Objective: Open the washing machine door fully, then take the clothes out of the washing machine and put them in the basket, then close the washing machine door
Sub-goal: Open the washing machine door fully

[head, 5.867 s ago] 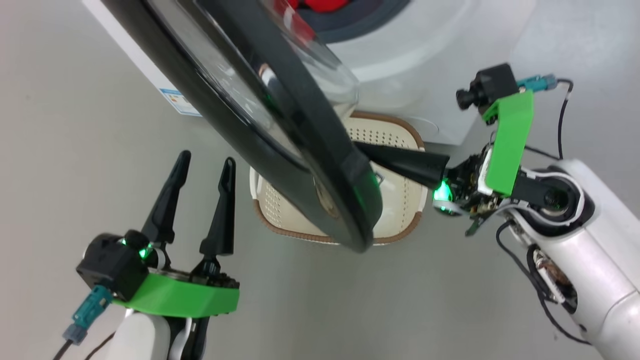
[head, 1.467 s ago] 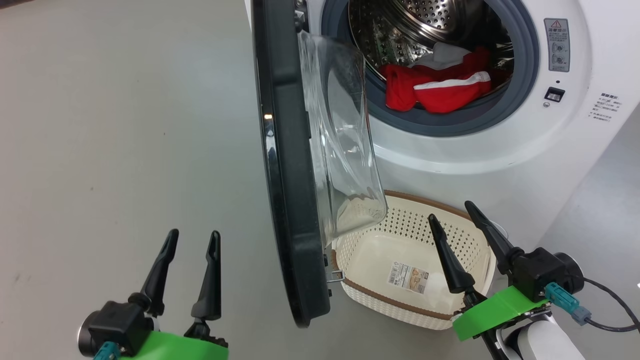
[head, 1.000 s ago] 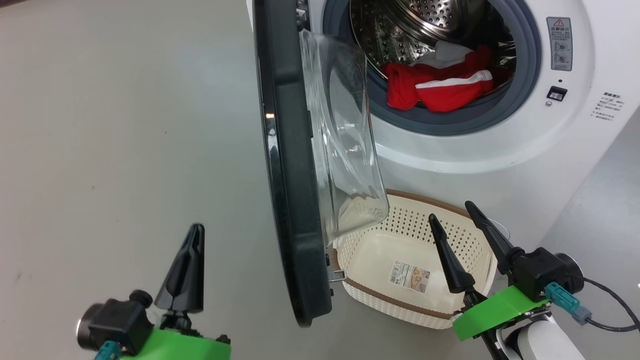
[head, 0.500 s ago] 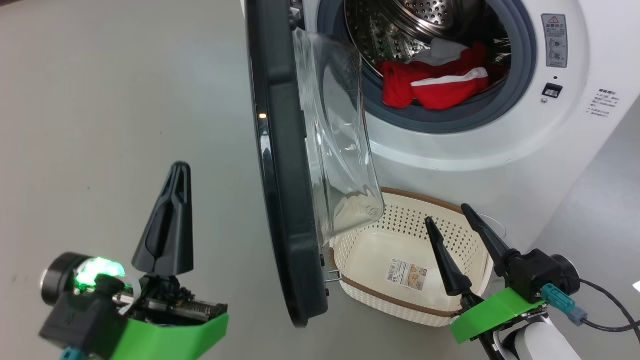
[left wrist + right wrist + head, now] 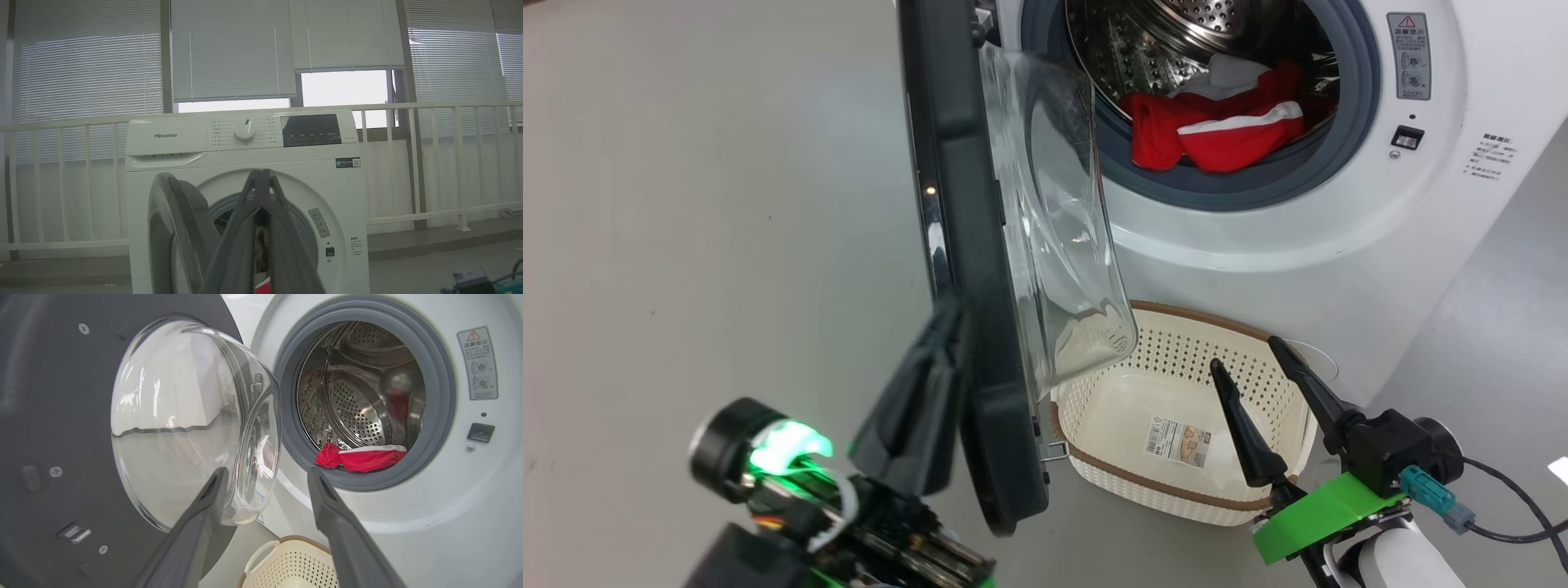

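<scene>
The washing machine [image 5: 1258, 237] stands with its door [image 5: 964, 286] swung out, black rim edge-on, clear glass bowl [image 5: 1054, 229] bulging toward the drum. Red clothes [image 5: 1209, 135] with white trim lie at the drum's front lip, also visible in the right wrist view as clothes [image 5: 363, 457]. The cream basket [image 5: 1160, 486] sits on the floor below the opening. My left gripper [image 5: 949, 309] is shut and empty, its fingers in the air in front of the door, only overlapping its rim in the head view. My right gripper [image 5: 1243, 353] hangs open over the basket's right side, empty.
In the left wrist view the washing machine [image 5: 245, 139] stands before a white railing [image 5: 449, 159] and blinds, with the door [image 5: 171, 228] just left of my shut gripper [image 5: 261, 175]. The right wrist view shows the door [image 5: 61, 396], steel drum [image 5: 359, 396] and basket [image 5: 286, 563]. Bare grey floor lies left.
My shut left gripper has risen and swung right, to in front of the door, clear of its rim. The right gripper is now open over the basket. The head view has shifted slightly.
</scene>
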Robot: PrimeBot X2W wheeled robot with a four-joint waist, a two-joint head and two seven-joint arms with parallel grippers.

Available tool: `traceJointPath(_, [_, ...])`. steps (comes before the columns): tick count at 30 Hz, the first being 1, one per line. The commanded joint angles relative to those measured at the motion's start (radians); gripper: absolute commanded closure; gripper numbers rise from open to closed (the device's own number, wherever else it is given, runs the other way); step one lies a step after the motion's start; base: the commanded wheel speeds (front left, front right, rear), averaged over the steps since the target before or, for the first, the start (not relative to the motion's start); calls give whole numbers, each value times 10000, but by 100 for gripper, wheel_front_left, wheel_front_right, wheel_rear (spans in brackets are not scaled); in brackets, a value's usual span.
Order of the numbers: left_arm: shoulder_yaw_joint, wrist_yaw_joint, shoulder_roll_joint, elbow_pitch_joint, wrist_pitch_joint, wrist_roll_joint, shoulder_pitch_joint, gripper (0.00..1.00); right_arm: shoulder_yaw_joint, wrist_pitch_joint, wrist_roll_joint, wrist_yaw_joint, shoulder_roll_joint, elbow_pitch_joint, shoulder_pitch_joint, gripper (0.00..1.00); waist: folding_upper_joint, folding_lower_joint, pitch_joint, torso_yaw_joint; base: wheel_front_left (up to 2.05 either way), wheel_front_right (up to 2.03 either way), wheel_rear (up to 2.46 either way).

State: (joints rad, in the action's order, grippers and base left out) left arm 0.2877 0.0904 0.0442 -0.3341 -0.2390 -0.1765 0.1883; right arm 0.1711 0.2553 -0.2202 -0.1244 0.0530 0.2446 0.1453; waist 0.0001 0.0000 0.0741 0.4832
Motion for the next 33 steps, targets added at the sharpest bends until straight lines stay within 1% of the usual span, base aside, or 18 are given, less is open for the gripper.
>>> traceJointPath(1, [-91,128,171,-194,74,66,264,100,198,64,-35,-63,-28,-234,243,0,-1,0,20,-10,0,0,0])
traceJointPath(5, [498,238,300,73,218,-19,283,100,174,64,8,-63,-28,-227,253,0,-1,0,66,-31,0,0,0])
traceJointPath(10, [1131,314,379,550,628,-394,281,100,249,64,-89,-63,-28,-202,271,0,-1,0,63,-57,0,0,0])
traceJointPath(17, [1690,359,506,1235,1111,-980,235,100,250,65,-106,-63,-28,-164,300,0,-1,0,95,-75,0,0,0])
traceJointPath(22, [1737,362,487,1691,1470,-1423,131,100,328,65,-172,-63,-28,-129,273,0,-1,0,56,-89,0,0,0])
traceJointPath(28, [1737,308,615,2314,1951,-1703,79,100,223,65,-214,-63,-28,-58,266,0,-1,0,29,-103,0,0,0])
traceJointPath(33, [1480,169,561,2817,1837,-2011,71,100,246,65,-300,-63,-28,-41,262,0,-1,0,43,-88,0,0,0])
